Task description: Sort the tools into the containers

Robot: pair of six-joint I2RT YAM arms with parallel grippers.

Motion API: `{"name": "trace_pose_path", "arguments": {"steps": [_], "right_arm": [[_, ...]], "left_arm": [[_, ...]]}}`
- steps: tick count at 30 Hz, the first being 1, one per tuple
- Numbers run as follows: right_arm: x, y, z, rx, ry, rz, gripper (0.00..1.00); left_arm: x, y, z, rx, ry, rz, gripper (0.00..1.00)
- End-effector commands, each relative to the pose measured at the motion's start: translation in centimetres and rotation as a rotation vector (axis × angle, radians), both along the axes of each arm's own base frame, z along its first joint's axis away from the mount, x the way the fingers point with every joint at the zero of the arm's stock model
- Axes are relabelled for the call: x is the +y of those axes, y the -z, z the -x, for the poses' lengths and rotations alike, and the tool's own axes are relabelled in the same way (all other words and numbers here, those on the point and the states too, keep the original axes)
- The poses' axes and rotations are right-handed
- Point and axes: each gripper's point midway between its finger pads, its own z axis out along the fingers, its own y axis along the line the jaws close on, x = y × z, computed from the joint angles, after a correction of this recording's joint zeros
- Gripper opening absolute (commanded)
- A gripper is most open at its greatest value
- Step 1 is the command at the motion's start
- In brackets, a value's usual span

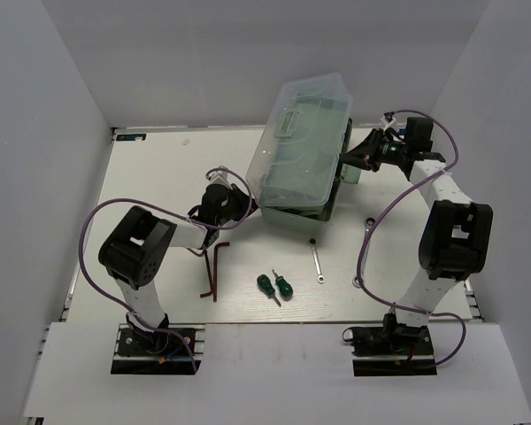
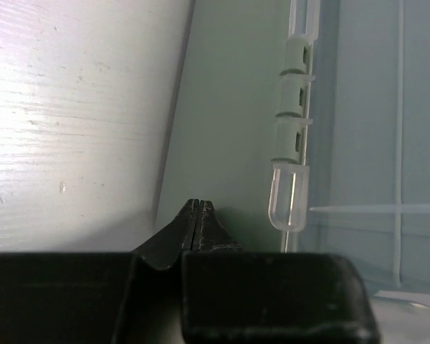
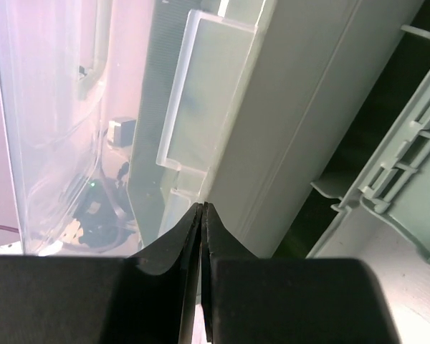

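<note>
The toolbox [image 1: 305,150] lies long axis near-to-far, its far end tilted right. The left gripper [image 1: 246,200], fingers together and empty, sits at its left wall. The right gripper [image 1: 347,161], likewise pinched together, is at its right side.

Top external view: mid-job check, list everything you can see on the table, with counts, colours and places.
toolbox: one, pale mint green with clear lid, far centre of table
hex keys: two, dark, lying together left of centre, near the left arm
screwdrivers: two, green handles, side by side, near centre
longer wrench: one, silver, right of the screwdrivers
short wrench: one, silver, just in front of the toolbox's near side
table: one, white
left gripper: black, fingers shut, at the toolbox's left side
right gripper: black, fingers shut, at the toolbox's right side
</note>
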Motion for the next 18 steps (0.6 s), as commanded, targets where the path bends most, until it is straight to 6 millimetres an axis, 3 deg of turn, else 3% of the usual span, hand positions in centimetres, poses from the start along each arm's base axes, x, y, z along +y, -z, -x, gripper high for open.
{"name": "trace_pose_path", "arguments": {"steps": [1, 8, 9, 12, 18], "right_arm": [[1.3, -4.0, 1.1, -0.086, -0.059, -0.021, 0.08], [2.3, -4.3, 0.8, -0.082, -0.076, -0.015, 0.08], [3.4, -4.2, 1.1, -0.074, -0.101, -0.017, 0.08], [4.3, -4.0, 1.2, -0.067, -0.116, -0.016, 0.08], [5.6, -5.3, 1.5, -0.102, -0.146, -0.010, 0.08]], "left_arm": [[-2.7, -3.1, 1.6, -0.049, 0.099, 0.108, 0.08], [-4.0, -3.6, 2.5, -0.058, 0.134, 0.127, 0.08], [-4.0, -3.6, 2.5, -0.058, 0.135, 0.127, 0.08], [-4.4, -3.8, 2.8, -0.065, 0.146, 0.132, 0.08], [-4.9, -3.6, 3.6, -0.060, 0.161, 0.140, 0.07]]}}
